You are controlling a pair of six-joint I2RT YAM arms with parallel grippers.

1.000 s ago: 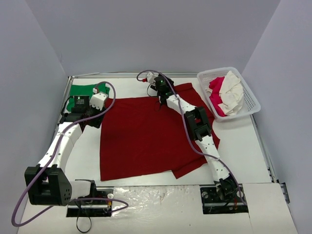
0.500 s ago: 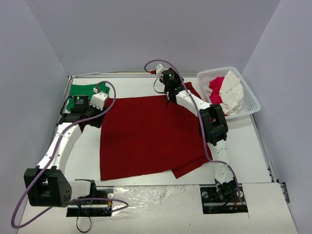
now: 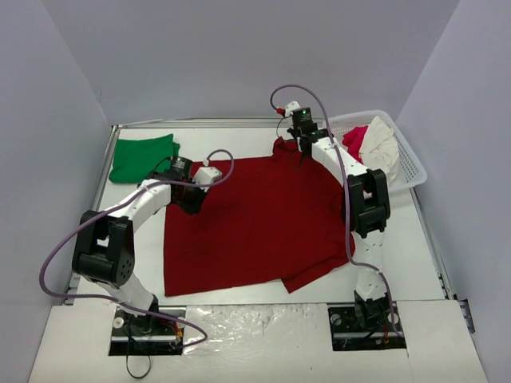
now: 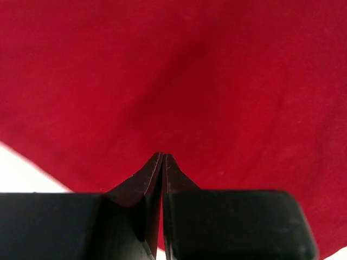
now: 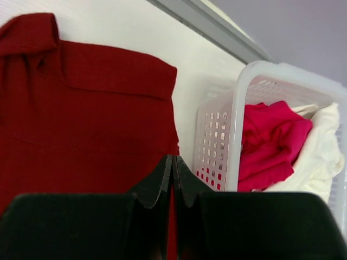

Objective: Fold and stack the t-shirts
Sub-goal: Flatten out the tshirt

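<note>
- Shirt one, the dark red t-shirt (image 3: 255, 223), is your largest item and the one where the work remains. It lies opened out across the middle of the table (image 3: 415, 239), mostly flat, with a small bunch at its far edge and a flap poking out at its near right corner. You see no fold in it yet, so I judge that all its folding, and then the stacking, is yet to be done.
- Next in size, the basket (image 3: 413, 169) sits at the far right, just beside the red shirt's far right corner. It holds crumpled pink cloth (image 3: 351, 155) and white cloth (image 3: 379, 155). You cannot tell from these views whether those are more shirts waiting.
- Smaller again, the green t-shirt (image 3: 142, 157) rests in the far left corner as a compact folded pad, apart from the red one. That half looks done to me, and it would serve you as the base of the stack.
- Your left gripper (image 4: 164, 158) is over the red shirt's left edge, near its far left corner, with its jaws pressed together. No cloth shows between them.
- Your right gripper (image 5: 172, 160) hangs at the shirt's far edge beside the bunch, near the basket. Its jaws are likewise closed, with nothing visibly held.
</note>
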